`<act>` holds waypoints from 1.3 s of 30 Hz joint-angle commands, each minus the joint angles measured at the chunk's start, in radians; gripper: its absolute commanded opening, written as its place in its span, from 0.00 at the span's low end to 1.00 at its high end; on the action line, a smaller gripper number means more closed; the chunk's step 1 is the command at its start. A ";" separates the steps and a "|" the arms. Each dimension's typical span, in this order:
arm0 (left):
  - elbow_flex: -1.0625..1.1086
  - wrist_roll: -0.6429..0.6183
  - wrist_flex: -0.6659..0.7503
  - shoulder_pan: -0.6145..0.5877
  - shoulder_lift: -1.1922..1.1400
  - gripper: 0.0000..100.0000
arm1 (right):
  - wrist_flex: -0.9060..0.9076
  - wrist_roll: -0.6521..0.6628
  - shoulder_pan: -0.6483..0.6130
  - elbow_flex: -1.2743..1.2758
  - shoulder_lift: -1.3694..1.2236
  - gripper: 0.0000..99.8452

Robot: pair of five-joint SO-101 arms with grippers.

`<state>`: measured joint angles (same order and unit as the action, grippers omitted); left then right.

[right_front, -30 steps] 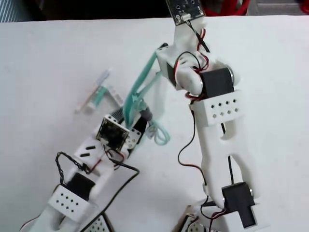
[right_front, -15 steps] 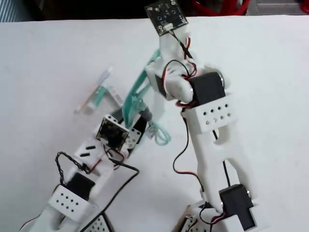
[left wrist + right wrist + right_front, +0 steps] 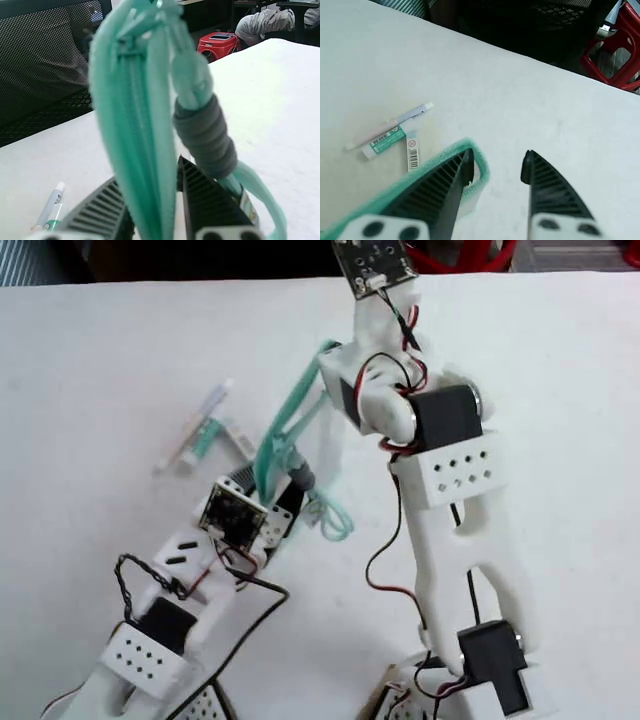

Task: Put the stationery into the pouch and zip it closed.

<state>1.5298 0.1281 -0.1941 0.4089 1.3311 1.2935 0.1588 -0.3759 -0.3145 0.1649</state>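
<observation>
High view: the teal pouch point(image 3: 290, 425) stands on edge on the white table point(image 3: 100, 340), stretched between both arms. The left gripper point(image 3: 155, 210) pinches its near end, its teal strap loop with a grey ribbed piece hanging at the pouch's side. The right gripper point(image 3: 497, 160) is parted, one finger point(image 3: 452, 187) touching the pouch's far end. The right arm overhangs that end. Loose stationery point(image 3: 390, 132) lies just beside the pouch.

White table point(image 3: 80, 340) with small stationery point(image 3: 200, 435) cluster
</observation>
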 commanded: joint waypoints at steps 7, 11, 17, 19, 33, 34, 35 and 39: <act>-0.029 0.009 0.021 -0.008 0.013 0.11 | -0.025 -0.003 0.010 -0.031 -0.042 0.14; -0.029 0.009 0.021 -0.008 0.013 0.11 | -0.025 -0.006 0.013 -0.031 -0.071 0.13; -0.029 0.009 0.025 -0.008 0.013 0.11 | -0.021 -0.005 0.013 -0.026 -0.007 0.02; -0.029 0.006 0.025 -0.008 0.013 0.11 | -0.019 -0.005 0.013 -0.023 0.008 0.03; -0.279 -0.321 -0.344 -0.096 0.015 0.24 | 0.105 -0.014 0.048 -0.023 0.010 0.02; -0.322 -0.330 -0.414 -0.094 0.015 0.24 | 0.110 -0.018 0.050 -0.023 0.013 0.02; -0.359 -0.334 -0.474 -0.094 0.015 0.24 | 0.111 -0.035 0.051 -0.023 0.018 0.02; -0.463 -0.321 -0.640 -0.117 0.028 0.24 | 0.120 -0.072 0.053 -0.031 0.019 0.02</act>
<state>1.2075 -0.1895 -0.6805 0.3199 1.3295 1.4024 0.1097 -0.3330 -0.3161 0.1557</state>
